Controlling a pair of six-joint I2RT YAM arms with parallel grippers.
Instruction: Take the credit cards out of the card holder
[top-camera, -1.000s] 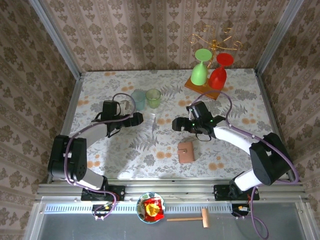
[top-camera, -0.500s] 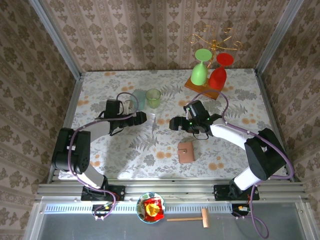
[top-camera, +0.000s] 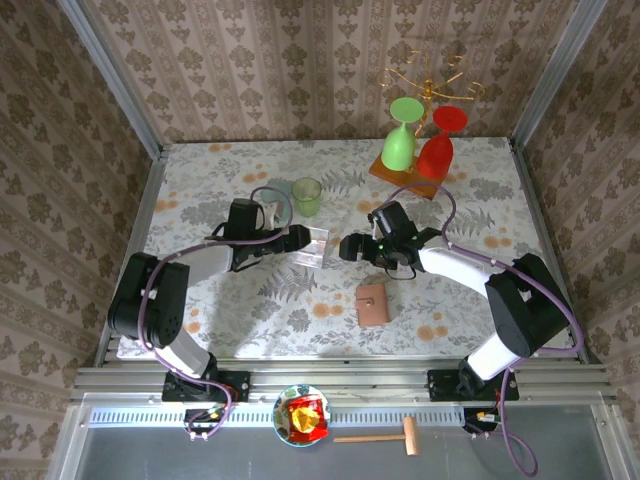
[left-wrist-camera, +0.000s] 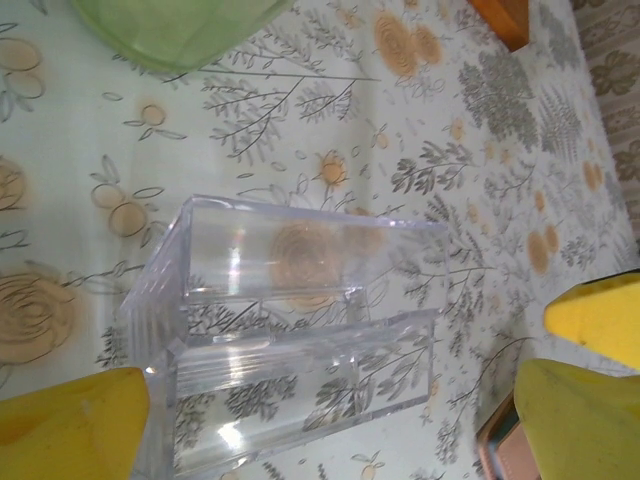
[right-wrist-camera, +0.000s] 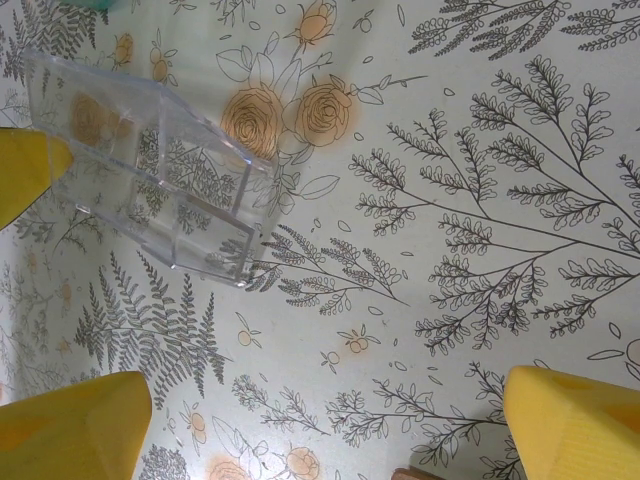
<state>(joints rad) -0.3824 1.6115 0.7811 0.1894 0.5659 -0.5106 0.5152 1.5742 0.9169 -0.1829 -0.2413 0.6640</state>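
One tan card holder (top-camera: 373, 304) lies folded shut on the tablecloth (top-camera: 200, 190), just near of the right gripper (top-camera: 345, 247); I can't tell what's inside. That gripper and the left gripper (top-camera: 303, 240) both stand wide, flanking a clear box (top-camera: 317, 246). My wrist views show the tablecloth's pattern straight through that box. The top view adds a green cup (top-camera: 307, 195) further back.

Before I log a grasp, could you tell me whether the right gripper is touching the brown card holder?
Apart. In the top view, bare tablecloth separates the open right gripper from the card holder.
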